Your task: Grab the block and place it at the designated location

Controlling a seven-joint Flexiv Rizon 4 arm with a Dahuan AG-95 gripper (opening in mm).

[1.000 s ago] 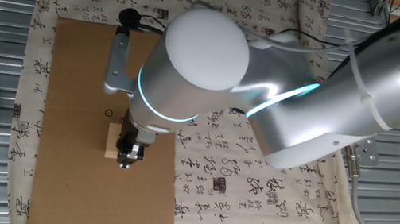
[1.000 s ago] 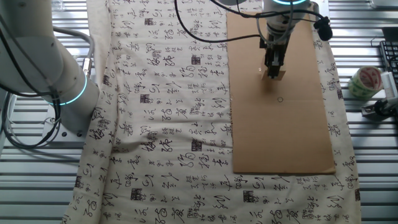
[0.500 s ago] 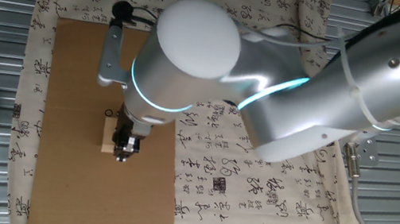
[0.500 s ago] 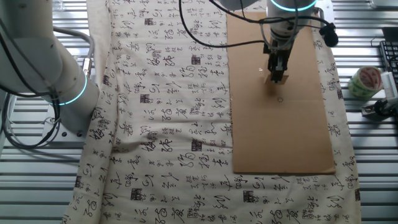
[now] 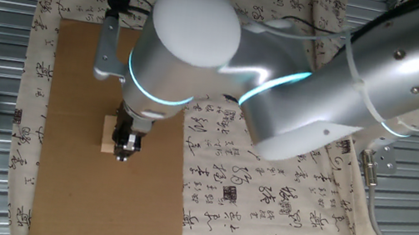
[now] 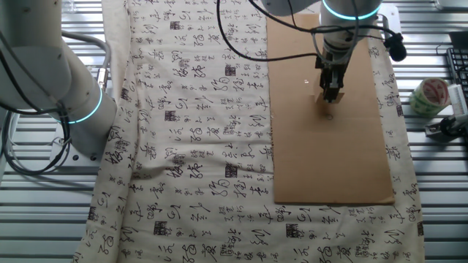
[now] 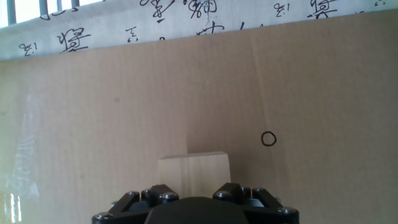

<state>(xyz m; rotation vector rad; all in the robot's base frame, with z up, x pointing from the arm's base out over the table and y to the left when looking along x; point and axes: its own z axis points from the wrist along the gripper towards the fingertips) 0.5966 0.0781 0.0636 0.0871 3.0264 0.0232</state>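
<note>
Gripper clamped on block, over cardboard sheet. Pen circle just right of block in hand view, not touching.

block: a small pale tan wooden cube with plain smooth faces
block, pose: square to the hand view, its top edge level; only its upper part shows there, the lower part hidden behind the black gripper body
block, state: sits between the jaws; whether it rests on the brown cardboard or hangs just above it cannot be told
block, one fixed view: a tan corner shows at the left of the fingers
block, the other fixed view: mostly hidden; a sliver shows
circle: a tiny thin black pen outline on the cardboard, much smaller than the block's face
circle, place: near the block's upper right corner in the hand view, apart from it, uncovered
</note>
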